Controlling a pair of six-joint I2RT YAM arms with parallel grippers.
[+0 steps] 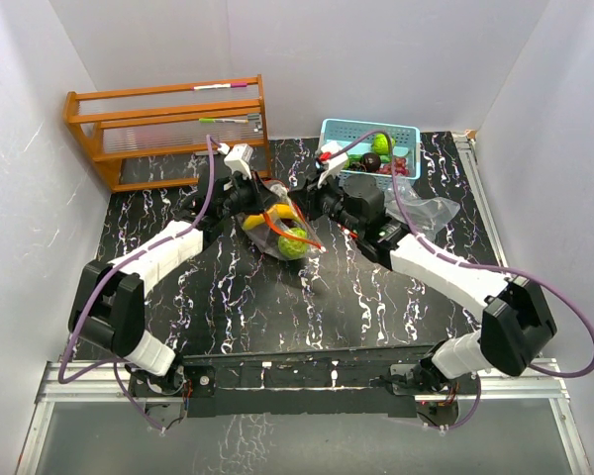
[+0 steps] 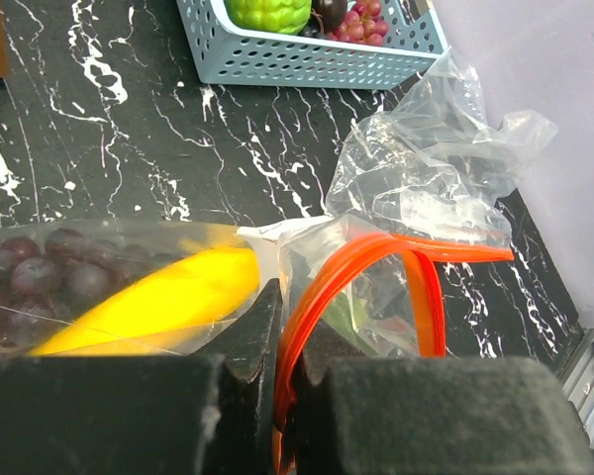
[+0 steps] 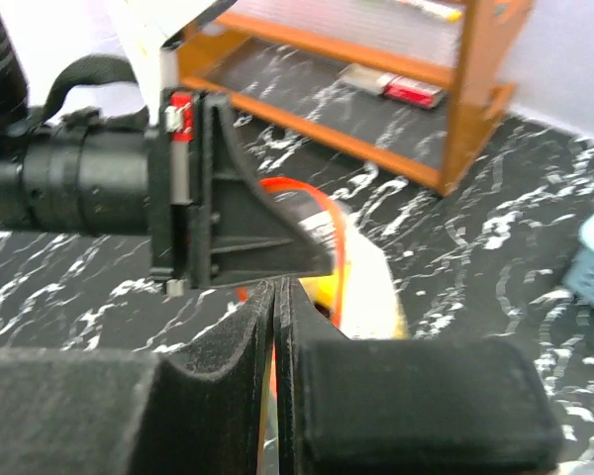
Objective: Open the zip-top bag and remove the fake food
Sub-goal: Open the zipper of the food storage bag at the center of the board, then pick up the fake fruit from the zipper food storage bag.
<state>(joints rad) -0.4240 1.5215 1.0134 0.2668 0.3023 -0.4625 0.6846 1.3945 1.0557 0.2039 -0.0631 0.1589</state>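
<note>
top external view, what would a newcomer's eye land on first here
The zip-top bag mid-table, its orange zip pinched by the left gripper, with a yellow banana and lime-green ball inside. Next, the light-blue basket of fake food back right and the orange rack back left.

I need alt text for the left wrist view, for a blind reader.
The left gripper is shut on the orange zip strip of a clear zip-top bag holding a yellow banana and purple grapes. Behind lie a crumpled second bag and a light-blue basket on the black table.
</note>
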